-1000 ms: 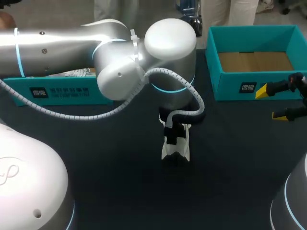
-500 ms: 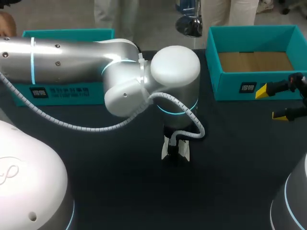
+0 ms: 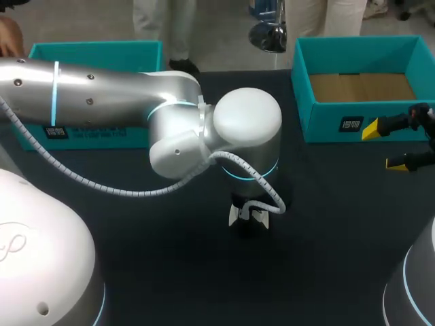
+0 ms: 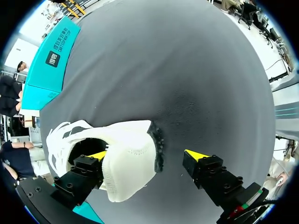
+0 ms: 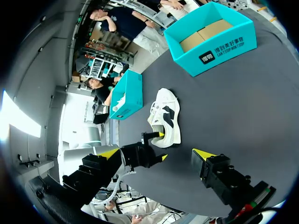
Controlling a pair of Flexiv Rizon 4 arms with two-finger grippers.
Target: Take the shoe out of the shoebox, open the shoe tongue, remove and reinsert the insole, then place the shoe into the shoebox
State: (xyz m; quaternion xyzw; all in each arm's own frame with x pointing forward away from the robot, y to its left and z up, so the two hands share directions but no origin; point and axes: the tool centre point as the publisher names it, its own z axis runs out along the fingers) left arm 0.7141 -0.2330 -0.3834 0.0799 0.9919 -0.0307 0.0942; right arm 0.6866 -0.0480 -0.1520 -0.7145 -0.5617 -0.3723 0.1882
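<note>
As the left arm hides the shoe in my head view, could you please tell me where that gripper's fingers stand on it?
Observer: In the left wrist view, one finger of the left gripper is inside the opening of the shoe. The other stands outside the heel, with a gap between them, so the gripper is open.
Operator: Thank you. And how does the shoe lie?
Observer: The right wrist view shows it upright on its sole, with its heel at the left gripper and its toe pointing away from it.
</note>
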